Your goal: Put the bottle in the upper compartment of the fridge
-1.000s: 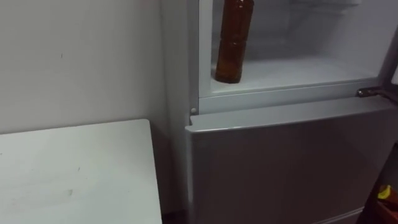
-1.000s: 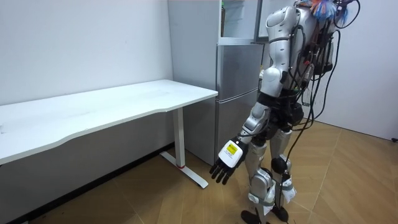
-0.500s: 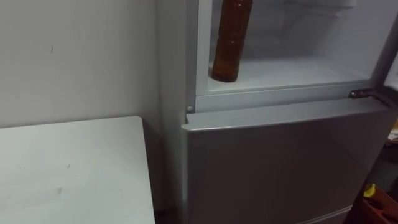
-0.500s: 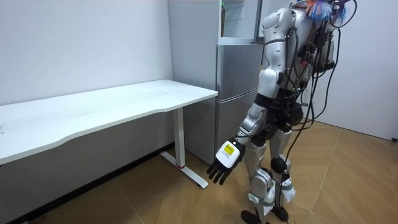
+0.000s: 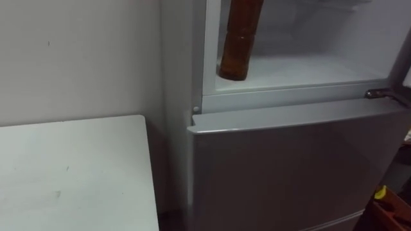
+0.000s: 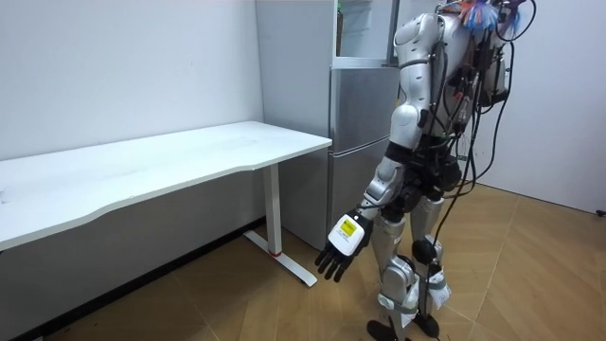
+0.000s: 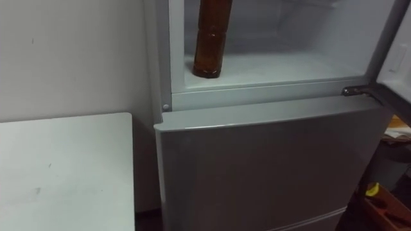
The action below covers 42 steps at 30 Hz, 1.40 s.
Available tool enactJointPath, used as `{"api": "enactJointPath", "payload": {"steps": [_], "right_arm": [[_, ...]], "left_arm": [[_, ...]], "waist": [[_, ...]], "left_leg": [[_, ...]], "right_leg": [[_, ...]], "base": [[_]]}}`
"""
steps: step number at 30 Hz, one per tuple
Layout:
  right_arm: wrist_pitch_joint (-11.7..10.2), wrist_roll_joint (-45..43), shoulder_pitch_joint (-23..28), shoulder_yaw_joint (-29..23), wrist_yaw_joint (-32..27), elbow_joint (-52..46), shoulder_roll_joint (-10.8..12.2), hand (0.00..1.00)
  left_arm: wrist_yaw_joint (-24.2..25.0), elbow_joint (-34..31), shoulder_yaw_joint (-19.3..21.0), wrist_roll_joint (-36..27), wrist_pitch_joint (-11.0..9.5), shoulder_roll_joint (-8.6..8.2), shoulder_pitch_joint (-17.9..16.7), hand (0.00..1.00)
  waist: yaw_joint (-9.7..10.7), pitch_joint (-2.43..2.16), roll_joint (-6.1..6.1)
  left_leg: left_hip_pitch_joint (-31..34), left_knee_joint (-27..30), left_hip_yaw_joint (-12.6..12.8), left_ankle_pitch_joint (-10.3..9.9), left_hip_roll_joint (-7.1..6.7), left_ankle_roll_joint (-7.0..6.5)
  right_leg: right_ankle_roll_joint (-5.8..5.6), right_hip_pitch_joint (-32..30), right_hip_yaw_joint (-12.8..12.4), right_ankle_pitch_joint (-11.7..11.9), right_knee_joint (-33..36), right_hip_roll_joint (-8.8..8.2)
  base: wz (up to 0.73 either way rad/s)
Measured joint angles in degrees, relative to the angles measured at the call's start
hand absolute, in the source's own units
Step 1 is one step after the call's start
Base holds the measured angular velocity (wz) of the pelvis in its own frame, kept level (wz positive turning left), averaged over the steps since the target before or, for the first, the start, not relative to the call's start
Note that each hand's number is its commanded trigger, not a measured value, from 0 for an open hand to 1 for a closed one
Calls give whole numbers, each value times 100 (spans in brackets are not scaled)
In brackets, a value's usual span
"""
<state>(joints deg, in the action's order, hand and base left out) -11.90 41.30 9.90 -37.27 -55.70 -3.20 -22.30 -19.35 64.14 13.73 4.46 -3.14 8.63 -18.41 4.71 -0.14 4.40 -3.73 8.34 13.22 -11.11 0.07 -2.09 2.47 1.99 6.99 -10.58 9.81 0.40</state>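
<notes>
Left eye view gives me the white desk [image 5: 77,173] at left, its right edge just beside the fridge [image 5: 289,167]. I see the brown bottle [image 5: 239,45] upright at the front left corner of the open upper compartment, with free shelf to its right. In the room view my left hand [image 6: 343,244] hangs low, fingers loose and spread.

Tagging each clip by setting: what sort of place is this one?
Likely a plain room used as a test space, not a real kitchen: a fridge against bare white walls, a white desk beside it, wood floor. A brown bottle stands in the fridge's open upper compartment.
</notes>
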Motion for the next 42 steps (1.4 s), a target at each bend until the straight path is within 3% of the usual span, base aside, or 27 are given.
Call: {"api": "enactJointPath", "payload": {"steps": [3, 13, 19, 29, 37, 42], "right_arm": [[-78, -318, -1, -3, -26, -245, -2, 0], [-47, -714, -55, -13, -76, -429, 2, 0], [331, -1037, -61, 63, -173, -621, 3, 0], [332, -1035, -61, 855, 8, -1058, 3, 0], [329, -1035, -75, 907, 101, -1136, 3, 0], [329, -1035, -96, 919, 205, -1325, 3, 0]], "left_arm": [[0, 5, -2, -48, 0, -1, -3, 0], [51, 189, 190, -10, -53, 4, -7, 0], [110, 230, 195, -40, -47, 24, -12, 0], [214, 250, 183, -50, -96, -15, 22, 0], [221, 291, 180, -48, -96, -16, 24, 0], [229, 286, 173, -47, -95, -23, 91, 0]], "waist": [[-1, 1, 5], [-16, 6, 21], [-29, 35, 71], [-105, 41, 77], [-224, 55, 47], [-271, 31, -61]], "left_leg": [[-6, -2, 11, 0, 3, 0], [10, -7, -65, 0, -9, 0], [7, -5, -56, 2, -78, 1], [2, 39, -27, 7, -74, 9], [50, 83, -101, 6, -69, 9], [87, 83, -98, 6, -68, 9]], "right_leg": [[0, 0, -26, 0, 4, 6], [-4, -5, 67, -18, 18, -13], [-4, -141, 8, -174, 300, -53], [5, -140, -65, -170, 301, -39], [8, -145, -47, -168, 285, -35], [19, -188, -53, -155, 286, -33]], "base": [[0], [3], [-1], [-3], [2], [-2]]}}
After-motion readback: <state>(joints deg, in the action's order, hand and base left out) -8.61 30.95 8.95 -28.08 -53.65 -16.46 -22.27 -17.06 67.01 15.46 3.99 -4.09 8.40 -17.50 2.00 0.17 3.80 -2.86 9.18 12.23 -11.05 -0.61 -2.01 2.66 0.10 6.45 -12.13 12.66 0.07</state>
